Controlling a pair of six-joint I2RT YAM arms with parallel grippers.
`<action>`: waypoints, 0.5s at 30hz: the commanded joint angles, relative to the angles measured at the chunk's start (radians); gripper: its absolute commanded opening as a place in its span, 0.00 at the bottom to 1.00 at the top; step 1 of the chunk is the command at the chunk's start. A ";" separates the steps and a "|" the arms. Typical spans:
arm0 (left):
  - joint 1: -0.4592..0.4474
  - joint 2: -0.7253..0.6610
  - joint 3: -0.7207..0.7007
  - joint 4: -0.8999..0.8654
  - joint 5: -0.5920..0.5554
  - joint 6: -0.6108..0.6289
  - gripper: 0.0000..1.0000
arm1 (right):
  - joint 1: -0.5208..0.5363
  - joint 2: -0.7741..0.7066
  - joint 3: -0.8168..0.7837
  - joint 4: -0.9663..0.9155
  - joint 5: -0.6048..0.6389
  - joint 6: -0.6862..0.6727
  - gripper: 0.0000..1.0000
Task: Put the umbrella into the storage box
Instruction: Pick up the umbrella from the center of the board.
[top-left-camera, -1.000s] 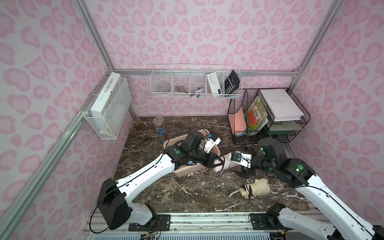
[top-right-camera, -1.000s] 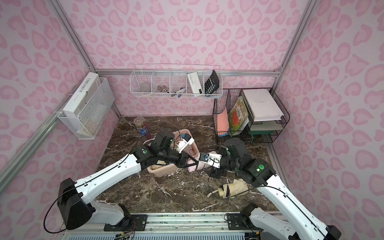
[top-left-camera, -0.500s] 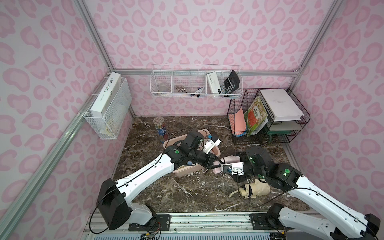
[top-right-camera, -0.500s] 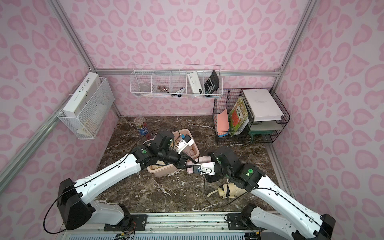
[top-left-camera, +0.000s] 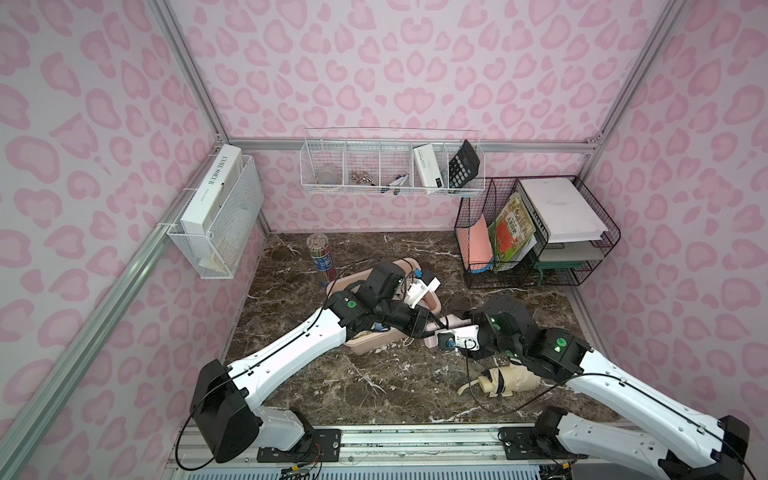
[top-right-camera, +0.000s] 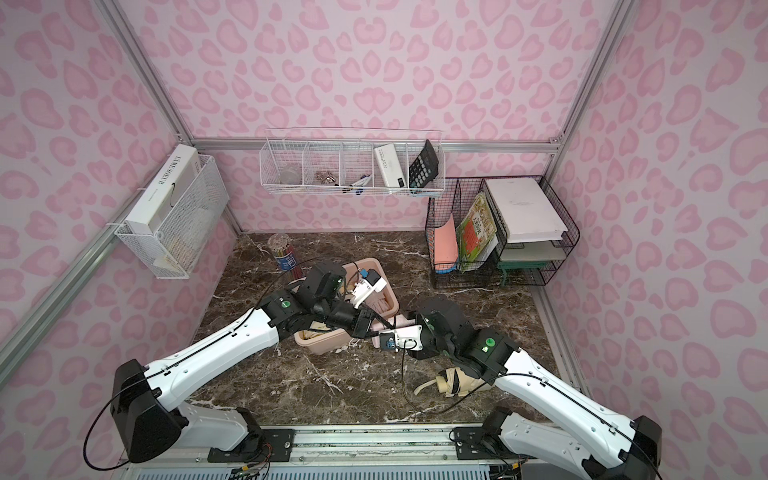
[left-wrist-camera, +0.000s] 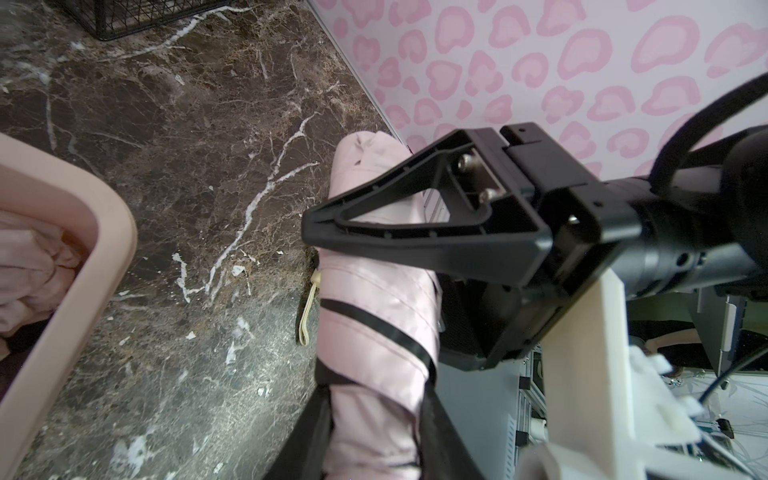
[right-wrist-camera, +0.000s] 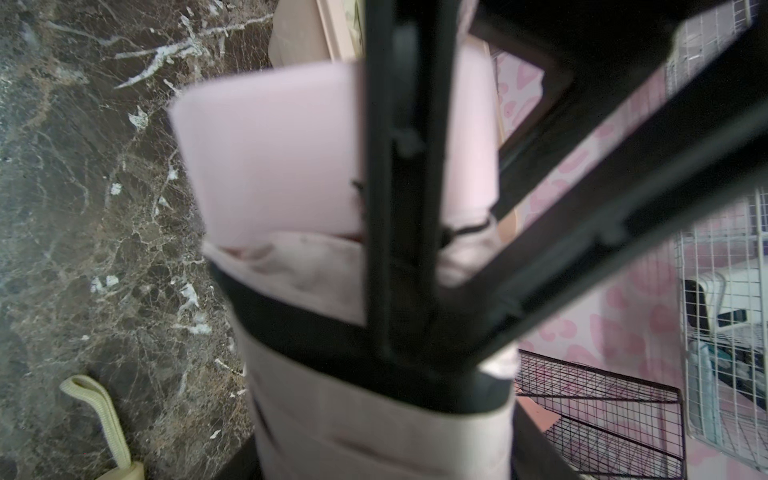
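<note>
Left gripper (top-left-camera: 424, 328) is clamped on the pink folded umbrella (top-left-camera: 455, 320) in both top views, its tips just past the storage box (top-left-camera: 374, 343) rim. Left wrist view shows that umbrella outside the box, above the marble tabletop (left-wrist-camera: 187, 166). Right wrist view has the right gripper (right-wrist-camera: 380, 444) straddling the same umbrella; pinching or not, I cannot tell.
</note>
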 joint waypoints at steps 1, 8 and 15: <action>-0.002 -0.015 -0.005 0.015 0.033 0.021 0.00 | 0.001 0.002 -0.002 0.028 0.005 0.006 0.54; -0.001 -0.031 -0.007 0.019 0.029 0.022 0.03 | 0.010 -0.004 -0.002 0.060 -0.007 0.024 0.44; 0.001 -0.089 -0.029 0.032 -0.029 0.011 0.50 | 0.014 -0.014 -0.012 0.096 -0.022 0.057 0.40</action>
